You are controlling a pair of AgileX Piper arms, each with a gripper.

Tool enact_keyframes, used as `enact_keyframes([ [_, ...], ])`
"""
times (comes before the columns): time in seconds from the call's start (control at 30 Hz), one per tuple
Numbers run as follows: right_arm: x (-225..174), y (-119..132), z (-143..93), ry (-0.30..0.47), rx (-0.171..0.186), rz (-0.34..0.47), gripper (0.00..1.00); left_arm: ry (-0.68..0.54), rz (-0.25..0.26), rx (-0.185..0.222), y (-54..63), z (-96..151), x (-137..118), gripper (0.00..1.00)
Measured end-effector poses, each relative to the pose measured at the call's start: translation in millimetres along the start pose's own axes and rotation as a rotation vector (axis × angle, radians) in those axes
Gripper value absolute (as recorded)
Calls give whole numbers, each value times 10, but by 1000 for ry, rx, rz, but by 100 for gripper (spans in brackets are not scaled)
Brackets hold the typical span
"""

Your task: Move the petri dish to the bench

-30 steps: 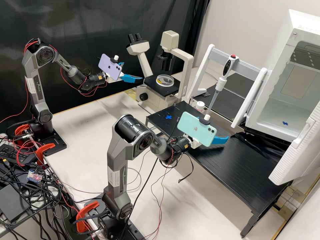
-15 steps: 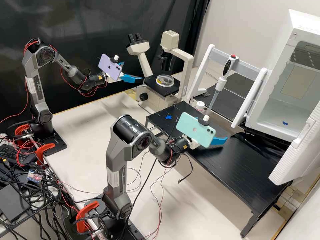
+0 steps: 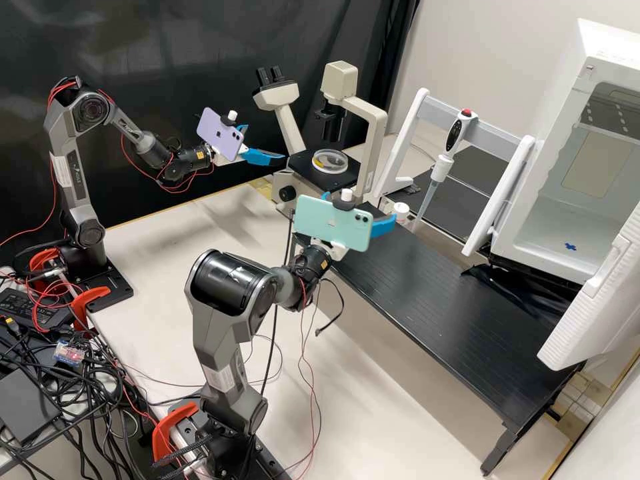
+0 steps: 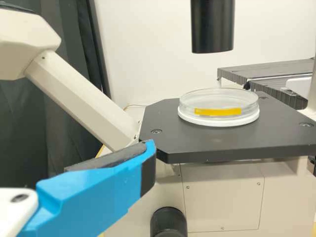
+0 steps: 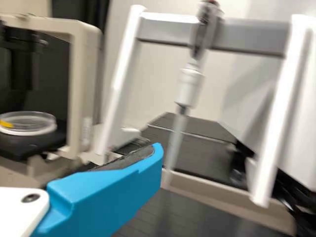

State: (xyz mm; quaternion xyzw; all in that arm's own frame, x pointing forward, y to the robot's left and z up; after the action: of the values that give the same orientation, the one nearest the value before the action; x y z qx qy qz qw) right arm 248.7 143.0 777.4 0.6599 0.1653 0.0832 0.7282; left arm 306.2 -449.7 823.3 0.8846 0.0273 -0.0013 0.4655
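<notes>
The petri dish (image 4: 217, 101) is seen on the black stage (image 4: 266, 140) of the microscope (image 3: 375, 133), set upon a white ring (image 4: 219, 121) and marked with a yellow strip (image 4: 217, 112). The left hand (image 3: 267, 141) is held open near the stage, apart from the dish, with nothing gripped. The right hand (image 3: 363, 205) is likewise held open and unladen, above the microscope end of the black bench (image 3: 460, 320). A white-capped container (image 3: 400, 212) is seen near its fingers (image 3: 383, 225). Beyond the bench, a pipette (image 3: 440, 167) is held upright by a grey and white frame (image 3: 497, 129). The white cabinet (image 3: 600, 57) is left open, and its floor is marked by a blue cross (image 3: 570, 247).
</notes>
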Motion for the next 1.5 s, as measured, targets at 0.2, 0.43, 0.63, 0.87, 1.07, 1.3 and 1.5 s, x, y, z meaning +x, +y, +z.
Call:
enact_keyframes([
  [0.2, 238, -142, -320, 43, -24, -9, 100, 0, 0, 0, 0, 0, 0, 100],
  [0.43, 565, -359, -618, 70, -42, -78, 100, 0, 0, 0, 0, 0, 0, 100],
  [0.63, 826, -545, -804, 65, -11, -111, 100, 0, 0, 0, 0, 0, 0, 100],
  [0.87, 1171, -750, -1009, 48, -11, -161, 100, 0, 0, 0, 0, 0, 0, 100],
  [1.07, 1476, -840, -1100, 17, 25, -171, 100, 0, 0, 0, 0, 0, 0, 100],
  [1.3, 1832, -952, -1142, -29, 46, -183, 100, 0, 0, 0, 0, 0, 0, 100],
  [1.5, 2094, -1112, -1023, -96, 42, -195, 100, 0, 0, 0, 0, 0, 0, 100],
])
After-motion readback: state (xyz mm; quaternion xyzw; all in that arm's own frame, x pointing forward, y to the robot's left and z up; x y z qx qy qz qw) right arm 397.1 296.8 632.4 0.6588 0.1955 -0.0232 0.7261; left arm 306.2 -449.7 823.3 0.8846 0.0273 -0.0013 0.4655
